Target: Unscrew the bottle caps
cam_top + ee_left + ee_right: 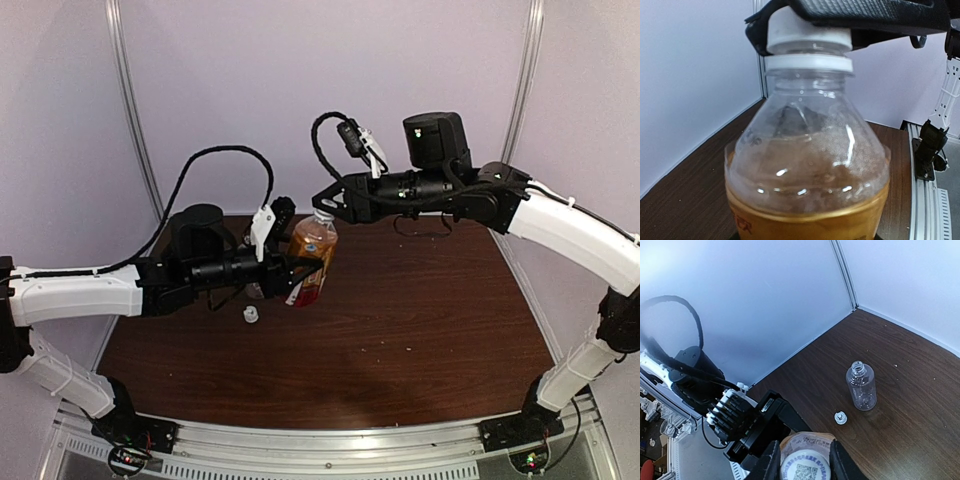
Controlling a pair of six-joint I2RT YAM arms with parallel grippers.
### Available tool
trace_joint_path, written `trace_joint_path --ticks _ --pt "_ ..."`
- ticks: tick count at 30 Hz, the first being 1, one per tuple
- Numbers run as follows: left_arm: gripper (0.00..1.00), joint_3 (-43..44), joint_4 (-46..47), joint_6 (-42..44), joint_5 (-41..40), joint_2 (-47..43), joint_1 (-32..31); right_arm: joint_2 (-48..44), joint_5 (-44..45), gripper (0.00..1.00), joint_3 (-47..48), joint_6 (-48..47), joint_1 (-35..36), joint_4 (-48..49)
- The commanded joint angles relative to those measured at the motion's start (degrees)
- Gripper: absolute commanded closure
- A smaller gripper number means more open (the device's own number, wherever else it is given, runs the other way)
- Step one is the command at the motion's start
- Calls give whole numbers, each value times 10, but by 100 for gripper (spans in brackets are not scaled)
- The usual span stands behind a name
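Amber bottle (805, 170) fills the L wrist view. The left gripper (300, 268) is pinching its body low down, holding it tilted and apparently off the table (420, 320), prob. as the anchor so the body can't spin. Right gripper (805, 464) meets it from above, fingers (771, 460) pressed on either side of the white cap (807, 35). That cap sits on the neck w/ a thin gap over the collar ring; looks part-loosened to me, not off yet. Clear bottle (861, 386) stands upright & open-necked on the table, its loose cap (840, 417) just beside it, so that one seems done. Next, I'd judge: R wrist twists while L grip holds firm. A slack grip would let the body turn w/ the cap.
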Motion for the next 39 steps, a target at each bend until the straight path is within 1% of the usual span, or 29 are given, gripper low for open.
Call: trace_joint_path --ticks 1,6,9,13,17,22,25,29,33,36,38,39 --pt "82 15 24 5 -4 -11 0 -3 -4 71 -1 -15 3 11" --pt "82 15 25 4 1 -13 1 -11 -18 75 2 -77 1 2" --pt "82 13 32 4 13 -16 1 -13 -62 77 7 -131 -8 -6" --pt "83 3 60 1 63 -22 0 -13 -160 78 15 -206 -23 -23" --pt "82 -1 87 -4 125 -23 1 -13 -217 75 14 -284 -30 -51" --pt "83 -6 121 -17 192 -20 1 0 -300 74 27 -333 -48 -81" --pt "83 -8 137 -24 224 -16 0 12 -335 74 42 -359 -52 -108" --pt "83 -11 147 -28 233 -16 1 22 -347 74 57 -376 -54 -129" --pt "83 -12 143 -26 222 -17 1 22 -339 70 57 -364 -56 -122" --pt "83 -10 133 -22 207 -17 1 15 -320 65 48 -345 -56 -104" --pt "83 -8 123 -18 191 -18 1 11 -314 59 42 -332 -56 -90" --pt "83 -7 117 -15 176 -18 0 9 -313 54 41 -324 -56 -83"
